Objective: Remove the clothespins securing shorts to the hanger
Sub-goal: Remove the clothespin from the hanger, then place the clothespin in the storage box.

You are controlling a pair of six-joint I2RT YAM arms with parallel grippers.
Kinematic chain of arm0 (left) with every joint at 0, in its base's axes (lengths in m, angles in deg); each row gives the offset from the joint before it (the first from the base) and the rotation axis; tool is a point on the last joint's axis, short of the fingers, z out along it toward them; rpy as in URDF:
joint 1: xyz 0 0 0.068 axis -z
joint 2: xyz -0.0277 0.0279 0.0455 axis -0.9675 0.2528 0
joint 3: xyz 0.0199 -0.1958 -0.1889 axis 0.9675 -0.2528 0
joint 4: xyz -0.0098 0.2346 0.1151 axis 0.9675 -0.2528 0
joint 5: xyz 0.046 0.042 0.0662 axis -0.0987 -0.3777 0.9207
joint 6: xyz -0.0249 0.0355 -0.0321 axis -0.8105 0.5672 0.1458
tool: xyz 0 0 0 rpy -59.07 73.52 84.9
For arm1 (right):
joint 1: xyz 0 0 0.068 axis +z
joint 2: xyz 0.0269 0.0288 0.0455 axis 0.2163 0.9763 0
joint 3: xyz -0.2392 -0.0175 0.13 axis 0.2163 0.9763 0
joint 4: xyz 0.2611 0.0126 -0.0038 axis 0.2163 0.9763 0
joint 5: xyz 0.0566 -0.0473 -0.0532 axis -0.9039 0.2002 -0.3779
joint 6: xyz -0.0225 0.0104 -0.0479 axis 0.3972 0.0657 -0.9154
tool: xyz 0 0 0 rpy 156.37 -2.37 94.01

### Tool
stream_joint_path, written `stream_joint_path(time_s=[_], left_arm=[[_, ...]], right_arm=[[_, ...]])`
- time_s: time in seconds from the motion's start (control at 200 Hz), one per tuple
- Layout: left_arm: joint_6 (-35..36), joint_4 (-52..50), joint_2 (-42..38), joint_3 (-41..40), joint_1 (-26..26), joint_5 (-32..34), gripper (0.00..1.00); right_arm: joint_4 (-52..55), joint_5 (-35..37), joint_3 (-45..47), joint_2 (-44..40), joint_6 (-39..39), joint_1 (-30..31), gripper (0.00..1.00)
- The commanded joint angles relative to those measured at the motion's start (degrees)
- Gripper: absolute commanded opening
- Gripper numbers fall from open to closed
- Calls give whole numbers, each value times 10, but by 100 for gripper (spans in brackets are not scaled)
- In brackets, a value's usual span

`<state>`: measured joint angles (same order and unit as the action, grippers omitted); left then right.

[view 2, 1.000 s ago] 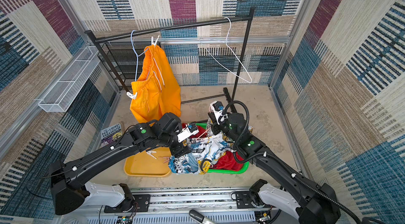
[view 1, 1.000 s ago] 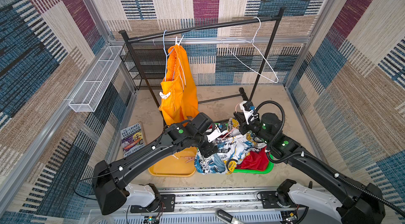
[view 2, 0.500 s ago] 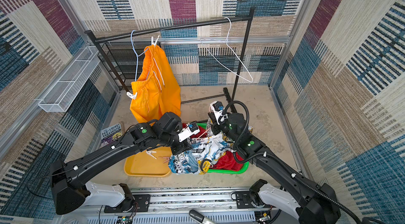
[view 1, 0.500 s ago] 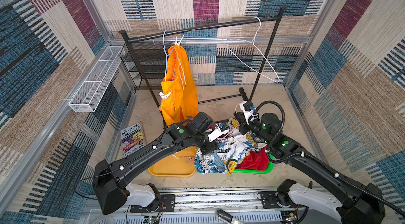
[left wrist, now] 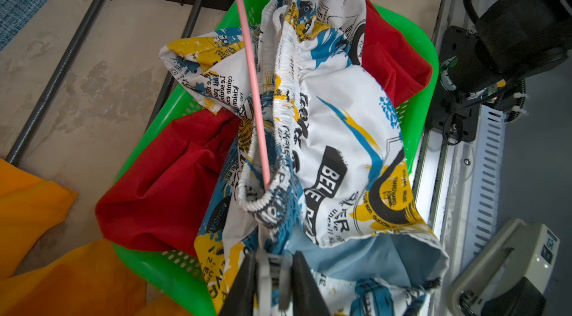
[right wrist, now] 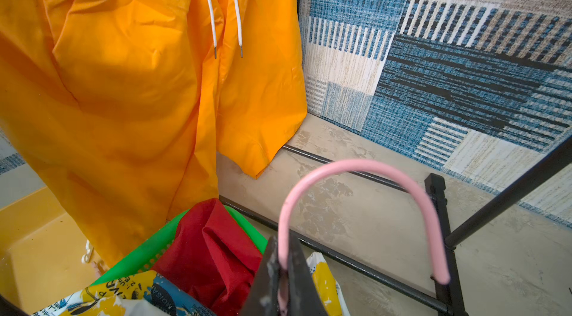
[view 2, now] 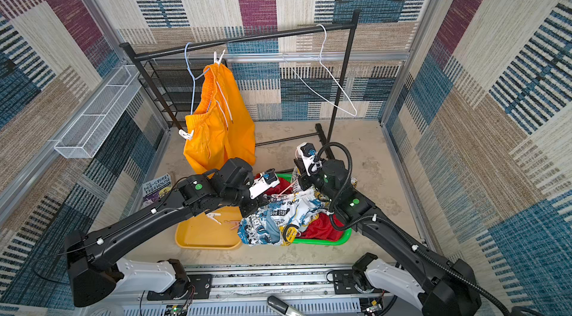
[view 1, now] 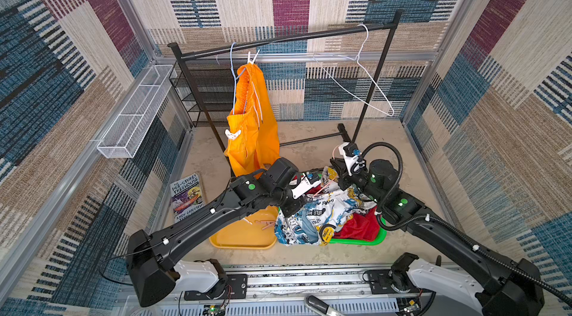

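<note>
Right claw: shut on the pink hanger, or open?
Shut on it. In the right wrist view the right claw pinches the pink hanger just below its hook, no gap showing.

**Black arms on white bases**

The left arm (view 1: 198, 224) and right arm (view 1: 448, 231) are matte black, with white base housings (view 1: 198, 271). A green dot (view 1: 252, 187) marks a joint behind each wrist. White camera blocks (view 1: 349, 156) sit behind the left gripper (left wrist: 274, 257) and right gripper (right wrist: 281, 246). A ribbed black hose (view 1: 397, 156) loops behind the latter.

Bright, even light; soft shadows, wide-angle bending at the edges.
</note>
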<state>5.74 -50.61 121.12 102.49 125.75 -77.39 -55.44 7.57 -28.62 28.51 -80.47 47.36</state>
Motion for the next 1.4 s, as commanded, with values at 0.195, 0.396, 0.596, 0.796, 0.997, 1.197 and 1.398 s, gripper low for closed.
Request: stream_joint_path(time_s=[0.195,0.396,0.596,0.796,0.997,1.197,1.398], left_arm=[[-15,17,-16,5,-1,15,15],[-33,9,-35,22,-16,24,15],[-62,-12,-57,30,-39,38,15],[-116,-37,-100,-13,-62,77,15],[-198,-34,-165,-97,-101,113,15],[-273,-42,-207,-161,-123,151,16],[-356,-29,-214,-220,-130,176,16]], right_arm=[[-22,-2,-2,2,5,1,10],[-23,-2,0,9,6,1,9],[-23,0,0,11,6,1,10],[-25,5,-1,16,6,1,10],[-26,4,-5,23,7,1,9],[-27,4,-3,20,8,1,10],[-30,2,-3,20,11,1,10]])
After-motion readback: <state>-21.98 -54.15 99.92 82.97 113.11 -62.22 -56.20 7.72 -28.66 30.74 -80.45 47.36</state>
